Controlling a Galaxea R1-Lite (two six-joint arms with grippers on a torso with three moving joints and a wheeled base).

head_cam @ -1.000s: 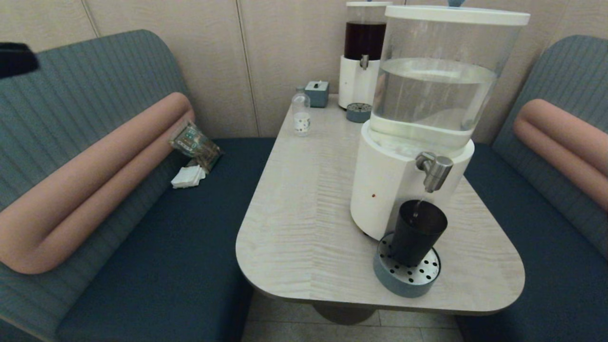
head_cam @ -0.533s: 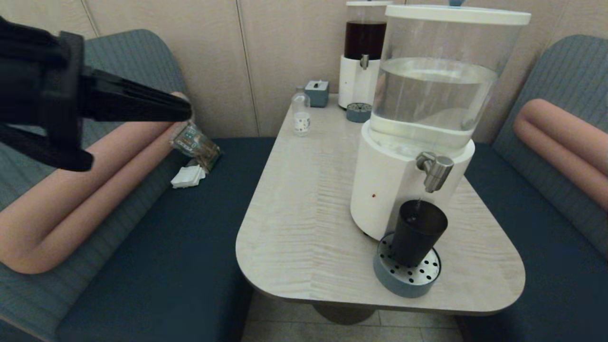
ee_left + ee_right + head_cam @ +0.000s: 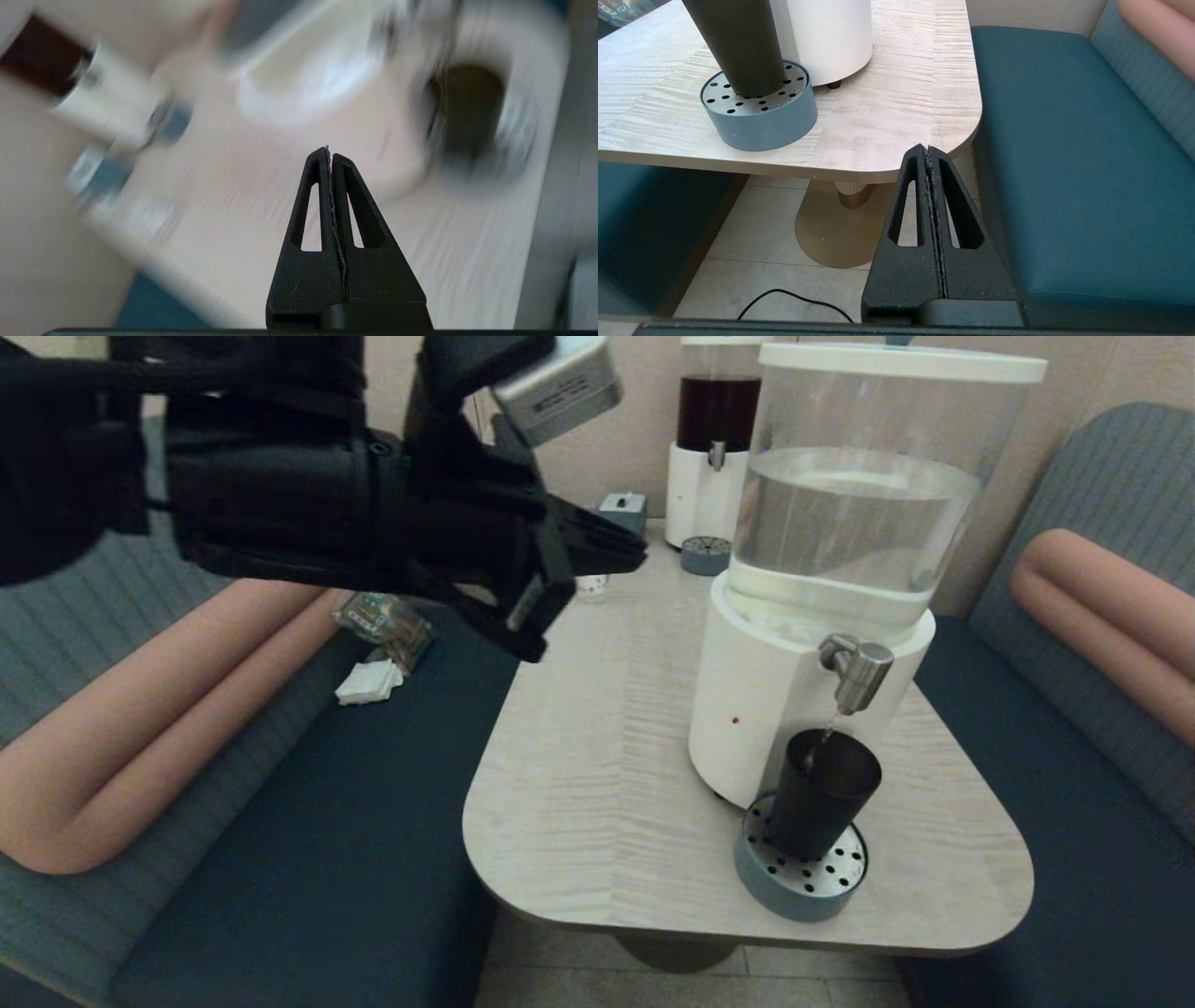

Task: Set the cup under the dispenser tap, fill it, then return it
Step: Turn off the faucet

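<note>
Cup (image 3: 822,791) placement is seen directly below the dispenser tap (image 3: 854,670): it stands upright on the round perforated drip tray (image 3: 798,877) against the white dispenser base (image 3: 747,709), and a thin stream of water (image 3: 827,733) is seen running from the tap into it. Cup, tray and dispenser are found where they were half a second ago. What has changed is the left arm: it was then at the far left of the head view, over the bench, and has since been swung inward and across, so that the left gripper (image 3: 635,553) is now held in the air over the back part of the table (image 3: 597,775), well apart from the cup. The small clear bottle (image 3: 592,584) is now largely hidden behind it. In the left wrist view the left gripper (image 3: 330,151) is shown pressed fully closed, with nothing held and nothing touched. The right gripper (image 3: 928,150) is likewise closed tight and empty, parked low beside the near table edge, over the floor, near the blue bench seat (image 3: 1064,154).
</note>
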